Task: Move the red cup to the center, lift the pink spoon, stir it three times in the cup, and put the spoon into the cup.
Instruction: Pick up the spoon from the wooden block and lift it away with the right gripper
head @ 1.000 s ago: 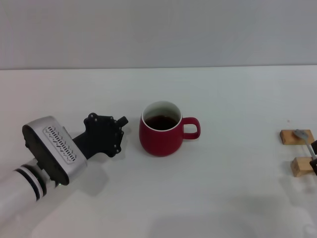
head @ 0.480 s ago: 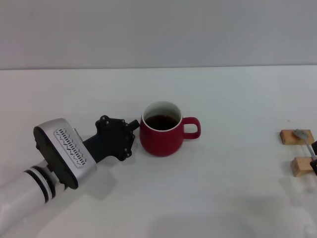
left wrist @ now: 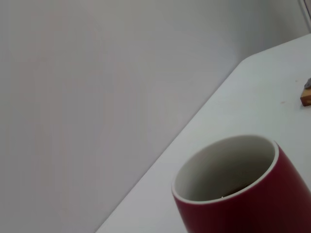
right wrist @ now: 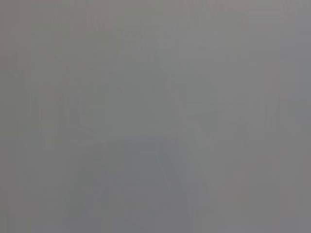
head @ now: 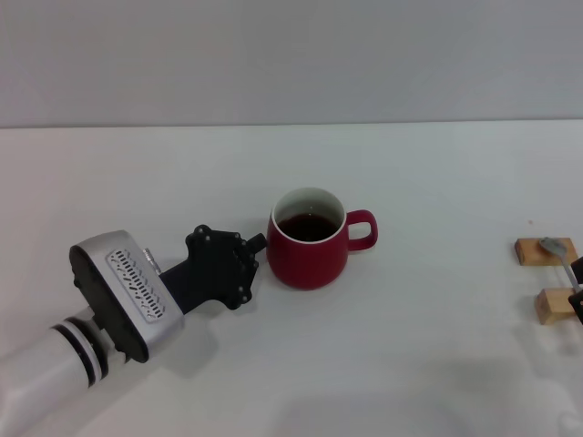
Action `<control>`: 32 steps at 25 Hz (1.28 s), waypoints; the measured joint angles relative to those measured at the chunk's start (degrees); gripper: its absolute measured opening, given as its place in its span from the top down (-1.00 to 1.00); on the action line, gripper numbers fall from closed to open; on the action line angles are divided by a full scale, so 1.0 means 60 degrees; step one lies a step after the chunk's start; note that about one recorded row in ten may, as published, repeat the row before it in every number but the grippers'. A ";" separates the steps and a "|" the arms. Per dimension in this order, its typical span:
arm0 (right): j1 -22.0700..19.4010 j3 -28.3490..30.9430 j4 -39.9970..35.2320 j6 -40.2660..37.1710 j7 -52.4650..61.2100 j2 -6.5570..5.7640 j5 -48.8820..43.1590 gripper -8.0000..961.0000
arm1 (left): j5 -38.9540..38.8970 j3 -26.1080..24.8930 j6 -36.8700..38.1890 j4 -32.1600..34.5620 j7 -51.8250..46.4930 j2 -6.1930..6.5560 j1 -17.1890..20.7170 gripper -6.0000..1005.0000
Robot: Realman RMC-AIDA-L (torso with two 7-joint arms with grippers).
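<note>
The red cup stands upright on the white table, near its middle, handle to the right, with dark liquid inside. My left gripper lies low on the table at the cup's left side, its tip against the cup wall. The left wrist view shows the cup close up, with its white inside. The pink spoon rests across two tan wooden blocks at the far right, grey bowl toward the back. A small dark part, perhaps my right gripper, shows at the right edge by the spoon's handle.
The two tan wooden blocks sit near the table's right edge. The white tabletop stretches in front of and behind the cup. A grey wall stands behind the table. The right wrist view is plain grey.
My left arm has moved right and a little toward me, reached the cup and slid it slightly to the right. The spoon and blocks have not moved.
</note>
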 joint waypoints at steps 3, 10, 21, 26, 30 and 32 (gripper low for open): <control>0.0002 0.0000 -0.0025 0.0000 0.0000 0.0008 -0.0002 -0.45 | -0.0050 -0.0435 0.0092 -0.0004 0.0297 0.0006 0.0242 0.99; -0.0041 0.0001 -0.0064 -0.0011 0.0000 0.0014 0.0028 -0.45 | -0.0081 -0.2772 0.1302 0.0015 -0.0068 0.0109 0.1252 0.99; 0.0018 0.0000 -0.0072 0.0154 0.0000 0.0014 0.0042 -0.45 | -0.0095 -0.4623 0.3194 -0.0079 -0.2571 0.0098 0.3126 0.99; -0.0270 0.0001 -0.0086 0.0398 -0.0003 0.0028 0.0050 -0.45 | -0.0094 -0.4656 0.3288 -0.0077 -0.1998 0.0060 0.3537 0.99; -0.0621 0.0011 -0.0054 0.0502 -0.0051 0.0052 0.0058 -0.45 | -0.0092 -0.4653 0.3114 -0.0014 -0.1848 0.0046 0.3652 0.99; -0.0845 0.0006 -0.0011 0.0486 -0.0065 0.0056 0.0061 -0.45 | -0.0090 -0.4642 0.3059 0.0015 -0.1846 0.0049 0.3671 0.99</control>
